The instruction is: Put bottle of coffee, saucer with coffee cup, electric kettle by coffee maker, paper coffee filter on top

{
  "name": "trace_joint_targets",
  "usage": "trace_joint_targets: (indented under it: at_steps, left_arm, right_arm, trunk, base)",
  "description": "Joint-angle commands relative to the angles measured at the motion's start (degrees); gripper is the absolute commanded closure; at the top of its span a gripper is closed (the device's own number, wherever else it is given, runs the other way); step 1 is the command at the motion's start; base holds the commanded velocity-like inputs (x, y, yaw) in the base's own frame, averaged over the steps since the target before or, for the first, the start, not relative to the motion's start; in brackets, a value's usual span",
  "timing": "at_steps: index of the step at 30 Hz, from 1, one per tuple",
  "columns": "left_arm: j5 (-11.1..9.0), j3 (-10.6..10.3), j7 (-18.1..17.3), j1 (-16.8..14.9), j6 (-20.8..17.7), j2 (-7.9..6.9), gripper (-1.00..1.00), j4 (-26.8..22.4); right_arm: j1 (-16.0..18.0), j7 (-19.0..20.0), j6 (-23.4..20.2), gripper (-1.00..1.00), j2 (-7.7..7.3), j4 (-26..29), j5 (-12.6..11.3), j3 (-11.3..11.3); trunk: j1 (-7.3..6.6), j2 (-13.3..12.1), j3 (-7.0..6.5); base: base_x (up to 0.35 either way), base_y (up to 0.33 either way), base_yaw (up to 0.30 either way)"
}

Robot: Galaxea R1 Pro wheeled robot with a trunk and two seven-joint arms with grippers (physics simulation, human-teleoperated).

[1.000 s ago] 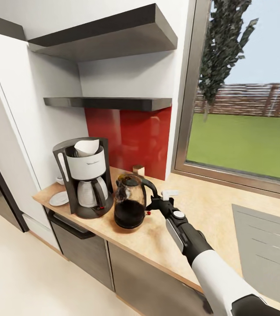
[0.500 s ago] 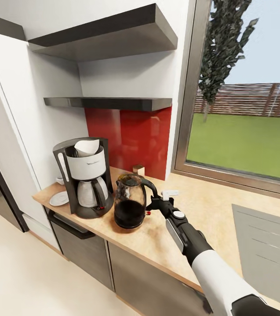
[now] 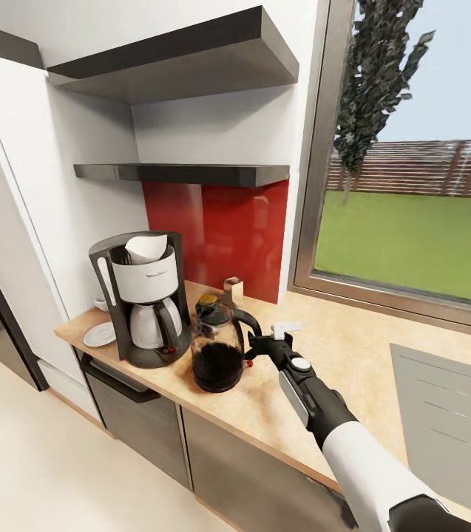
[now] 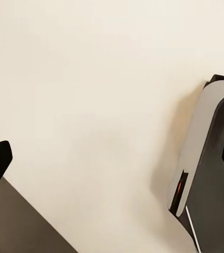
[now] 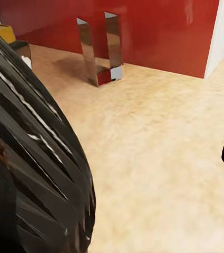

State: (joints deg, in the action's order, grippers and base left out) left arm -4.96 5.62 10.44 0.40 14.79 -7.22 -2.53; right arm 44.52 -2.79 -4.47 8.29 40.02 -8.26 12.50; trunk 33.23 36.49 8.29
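No lettering, brand, number or sign can be read anywhere on this kitchen worktop. The coffee maker [image 3: 142,299], standing well to the far side of the kettle from the right gripper [image 3: 263,344], carries a thin dark mark across its white filter housing, too small to make out as words. The electric kettle [image 3: 218,345] at the gripper's fingertips bears no legible label.

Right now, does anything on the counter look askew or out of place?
Nothing stands out. The electric kettle stands upright on the kitchen countertop right beside the coffee maker, with the right gripper at its handle. No spill visible.
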Motion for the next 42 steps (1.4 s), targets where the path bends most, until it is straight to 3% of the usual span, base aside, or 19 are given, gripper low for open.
trace_joint_targets:
  at_steps: [1, 38, 42]
  left_arm:
    - [-0.5, 0.2, -0.1, 0.0, 0.1, 0.01, -1.00, -0.1]
    - [-0.3, 0.3, -0.1, 0.0, -0.2, 0.01, -1.00, -0.1]
    - [-0.4, 0.1, -0.2, 0.1, 0.1, 0.16, -1.00, -0.1]
  right_arm:
    - [0.0, -0.3, -0.2, -1.00, -0.03, 0.0, -0.6, 0.2]
    - [0.0, -0.3, 2.1, -1.00, 0.06, -1.6, -0.6, 0.3]
    - [1.1, -0.8, 0.8, -1.00, 0.61, -1.8, -0.9, 0.3]
  trunk:
    - [0.02, 0.1, 0.08]
    - [0.02, 0.1, 0.08]
    - [0.02, 0.1, 0.08]
  base:
    - [0.000, 0.000, 0.000]
    - [-0.013, 0.012, 0.000]
    - [0.000, 0.000, 0.000]
